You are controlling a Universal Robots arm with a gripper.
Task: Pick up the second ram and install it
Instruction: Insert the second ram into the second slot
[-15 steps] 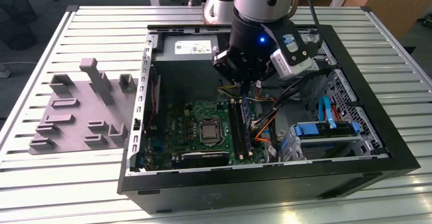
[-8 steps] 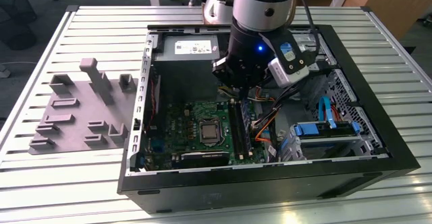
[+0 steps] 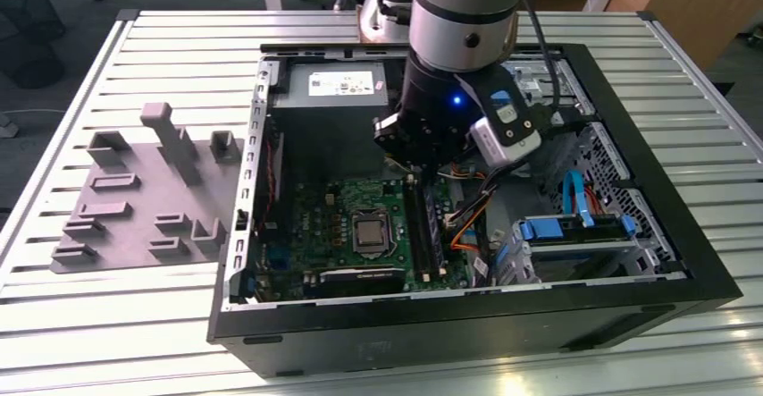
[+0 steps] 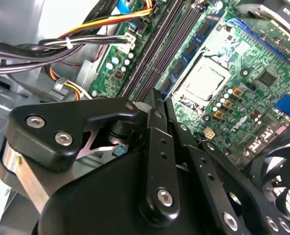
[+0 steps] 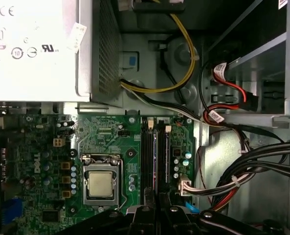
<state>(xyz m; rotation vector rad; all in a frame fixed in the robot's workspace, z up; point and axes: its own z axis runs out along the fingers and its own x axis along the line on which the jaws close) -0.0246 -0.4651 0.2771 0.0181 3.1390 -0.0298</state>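
Observation:
The second ram (image 5: 156,161) is a thin blue-green stick with black chips (image 4: 191,49). It stands on edge among the long black memory slots (image 5: 147,161) beside the processor socket (image 5: 100,185). It looks level with the slots. My gripper (image 5: 157,208) is shut on the stick, which runs straight out from between the two fingers. The fingertips (image 4: 156,98) cover its near end. In the exterior view my gripper (image 3: 412,181) reaches down into the open computer case, over the far end of the slots.
Bundled cables (image 5: 242,171) and yellow and red wires (image 4: 105,22) run close beside the slots. The grey power supply (image 3: 328,101) stands at the back of the case, a blue drive cage (image 3: 573,235) on the exterior view's right. Grey holder blocks (image 3: 143,190) sit on the table outside.

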